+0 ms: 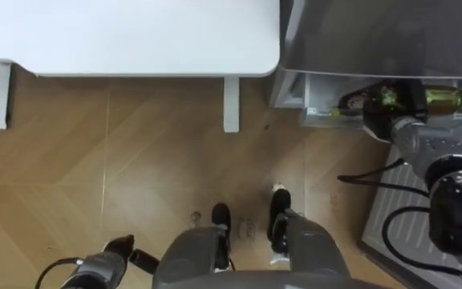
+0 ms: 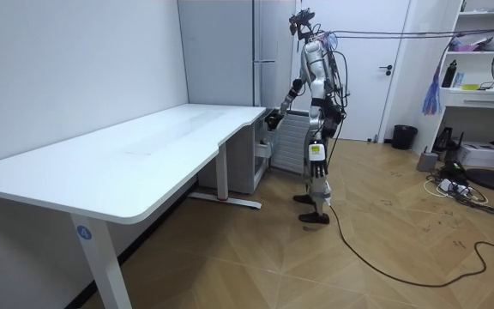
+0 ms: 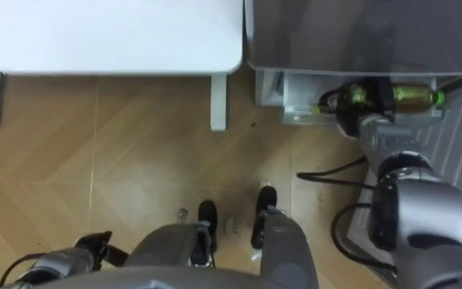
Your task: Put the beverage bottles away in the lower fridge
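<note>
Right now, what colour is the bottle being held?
Green bottle, golden label; the right eye view shows it best.

A white desk [image 1: 135, 36] stands on wooden floor [image 1: 95, 160], a black bin [image 2: 404, 136] near the white door [image 2: 363, 69]

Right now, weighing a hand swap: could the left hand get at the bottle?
Probably not: the left hand hangs low at the robot's side, while the bottle sits in the right hand at the fridge's lower compartment, across its body.
</note>
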Tool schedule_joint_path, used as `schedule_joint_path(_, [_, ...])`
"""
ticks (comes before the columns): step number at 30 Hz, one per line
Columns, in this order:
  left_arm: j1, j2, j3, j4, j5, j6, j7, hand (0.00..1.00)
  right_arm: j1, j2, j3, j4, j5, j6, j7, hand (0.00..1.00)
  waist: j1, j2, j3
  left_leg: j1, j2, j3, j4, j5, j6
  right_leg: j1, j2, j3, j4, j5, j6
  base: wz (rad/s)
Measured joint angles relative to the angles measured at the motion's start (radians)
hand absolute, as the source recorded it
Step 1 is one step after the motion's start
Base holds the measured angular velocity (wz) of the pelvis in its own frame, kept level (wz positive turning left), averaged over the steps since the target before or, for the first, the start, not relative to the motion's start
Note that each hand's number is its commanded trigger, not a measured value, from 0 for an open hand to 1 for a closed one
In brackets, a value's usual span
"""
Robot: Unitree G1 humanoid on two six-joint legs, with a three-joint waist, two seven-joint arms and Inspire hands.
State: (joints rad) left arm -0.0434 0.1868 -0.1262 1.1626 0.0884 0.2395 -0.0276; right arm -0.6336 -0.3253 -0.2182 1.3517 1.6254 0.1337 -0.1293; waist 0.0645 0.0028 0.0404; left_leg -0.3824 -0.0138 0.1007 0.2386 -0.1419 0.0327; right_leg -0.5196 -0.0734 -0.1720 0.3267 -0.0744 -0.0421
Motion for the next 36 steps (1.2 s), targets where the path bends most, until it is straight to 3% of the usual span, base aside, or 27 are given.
schedule_joint_path(4, [-0.008, 0.016, -0.053, 0.001, -0.019, 0.000, 0.004, 0.00, -0.028, -0.007, 0.000, 0.024, -0.017, 0.000, -0.002, 1.00, 0.007, 0.003, 0.0014, -0.010, 0.000, 0.003, 0.000, 0.002, 0.002, -0.006, -0.004, -0.009, -0.002, 0.001, 0.000, 0.01])
schedule_joint_path(11, [-0.007, 0.017, -0.065, 0.001, -0.018, -0.001, 0.014, 0.00, -0.054, -0.028, 0.000, 0.024, -0.062, -0.008, -0.029, 0.97, 0.024, 0.006, 0.0023, -0.025, -0.004, 0.006, -0.006, 0.008, 0.005, -0.023, -0.012, -0.021, -0.001, 0.001, 0.001, 0.01])
schedule_joint_path(12, [-0.006, 0.017, -0.065, 0.001, -0.018, -0.001, 0.015, 0.00, -0.054, -0.028, 0.000, 0.023, -0.066, -0.010, -0.032, 0.27, 0.025, 0.006, 0.0023, -0.025, -0.004, 0.006, -0.006, 0.008, 0.005, -0.023, -0.012, -0.021, -0.001, 0.001, 0.001, 0.00])
schedule_joint_path(13, [-0.006, 0.018, -0.065, 0.001, -0.018, -0.001, 0.017, 0.00, -0.054, -0.029, 0.001, 0.022, -0.074, -0.011, -0.033, 0.27, 0.029, 0.006, 0.0023, -0.025, -0.004, 0.006, -0.006, 0.008, 0.005, -0.023, -0.012, -0.023, -0.002, 0.000, 0.001, 0.00])
schedule_joint_path(14, [-0.006, 0.019, -0.064, 0.001, -0.017, -0.001, 0.017, 0.00, -0.054, -0.029, 0.001, 0.019, -0.079, -0.011, -0.033, 0.00, 0.033, 0.006, 0.0022, -0.026, -0.004, 0.006, -0.005, 0.008, 0.005, -0.023, -0.012, -0.024, -0.002, 0.000, 0.001, 0.00])
schedule_joint_path(23, [-0.007, 0.026, -0.066, 0.000, -0.019, -0.007, 0.018, 0.00, -0.055, -0.048, 0.088, 0.009, -0.128, -0.010, -0.010, 0.00, 0.058, 0.008, 0.0011, -0.044, -0.004, 0.007, -0.001, 0.008, 0.005, -0.041, -0.014, -0.026, 0.003, 0.001, 0.001, 0.00])
schedule_joint_path(36, [-0.006, 0.027, -0.077, 0.000, -0.019, -0.008, 0.016, 0.00, -0.054, -0.057, 0.097, 0.010, -0.141, -0.008, -0.012, 0.00, 0.069, 0.009, 0.0008, -0.043, -0.005, 0.006, 0.002, 0.008, 0.005, -0.041, -0.015, -0.027, 0.006, 0.001, 0.001, 0.00])
